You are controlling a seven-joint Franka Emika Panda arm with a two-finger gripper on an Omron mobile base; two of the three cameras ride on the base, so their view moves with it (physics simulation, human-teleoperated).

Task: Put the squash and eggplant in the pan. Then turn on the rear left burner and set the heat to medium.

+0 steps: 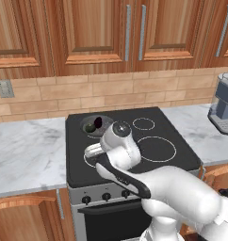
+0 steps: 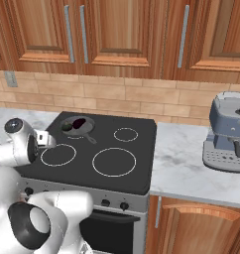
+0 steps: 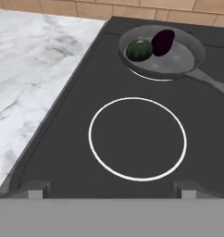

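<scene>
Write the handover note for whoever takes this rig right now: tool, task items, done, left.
Tool: open, holding nothing, over the front left of the cooktop.
Squash and eggplant: both in the pan, side by side.
Pan: sits on the rear left burner, handle pointing toward the cooktop's middle.
Done: both vegetables are in the pan.
Left: turn on the rear left burner and set it to medium. The knobs are on the stove's front panel; their settings can't be read.

Eggplant [image 3: 163,41] glossy; pan [image 3: 178,62] matt grey metal; cooktop [image 3: 86,106] smooth black glass; counter [image 3: 30,69] marble
</scene>
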